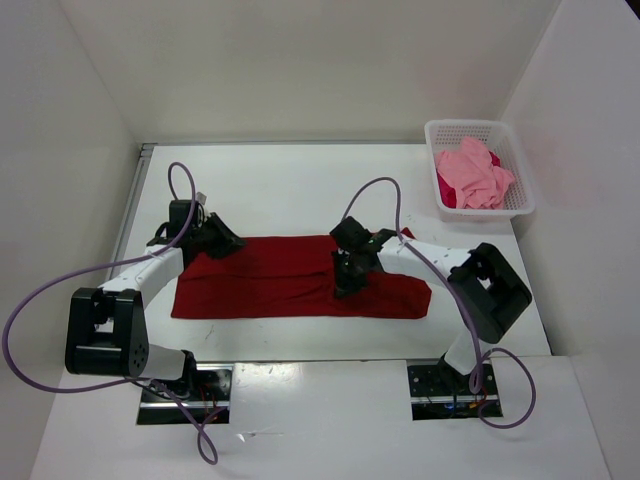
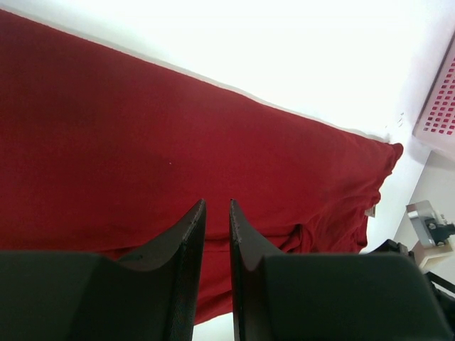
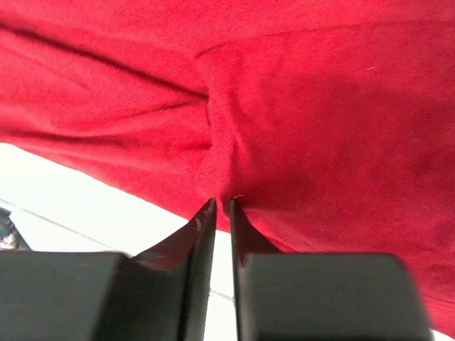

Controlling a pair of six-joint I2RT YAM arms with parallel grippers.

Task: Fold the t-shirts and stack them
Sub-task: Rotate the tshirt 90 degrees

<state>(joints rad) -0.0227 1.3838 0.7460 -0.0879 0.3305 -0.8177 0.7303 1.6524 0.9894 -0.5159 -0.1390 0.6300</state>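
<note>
Dark red and soft, the shirt [image 1: 300, 278] lies in the top view as a long flat band on the surface [image 1: 280, 190], its long axis running left to right, with the left gripper [image 1: 222, 243] at its far left corner and the right gripper [image 1: 350, 285] at its near edge; I judge it light, limp and not fragile, best taken at corners or edges. In the left wrist view the jaws stand almost together over the cloth, and they do not pinch it. In the right wrist view the jaws are closed on a puckered bit of the edge.
</note>
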